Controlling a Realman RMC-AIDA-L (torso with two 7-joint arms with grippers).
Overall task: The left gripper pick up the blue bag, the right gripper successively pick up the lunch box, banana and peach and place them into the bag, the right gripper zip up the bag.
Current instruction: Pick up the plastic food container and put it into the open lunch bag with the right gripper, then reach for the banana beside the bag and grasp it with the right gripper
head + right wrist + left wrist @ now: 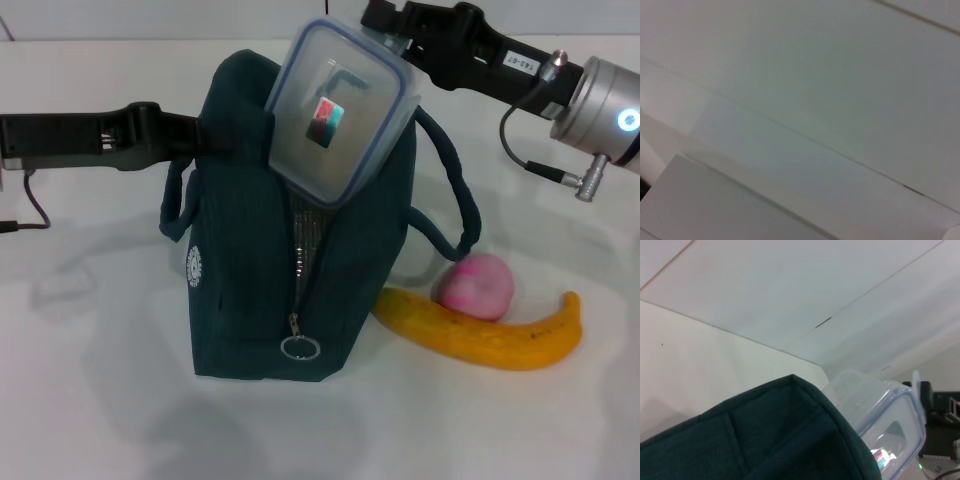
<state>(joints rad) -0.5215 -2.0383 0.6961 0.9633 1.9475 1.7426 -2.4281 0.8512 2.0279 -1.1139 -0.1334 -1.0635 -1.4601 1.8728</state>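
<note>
Lunch box tipped into the open blue bag

Your right gripper (385, 25) is clamped on the lunch box (338, 112), a stiff, slick, light shell, so grip its rim. The blue bag (250, 290) is soft; your left gripper (205, 135) pinches its top edge. Only the head view shows the banana (480, 335) and peach (475, 287) beside the bag.
</note>
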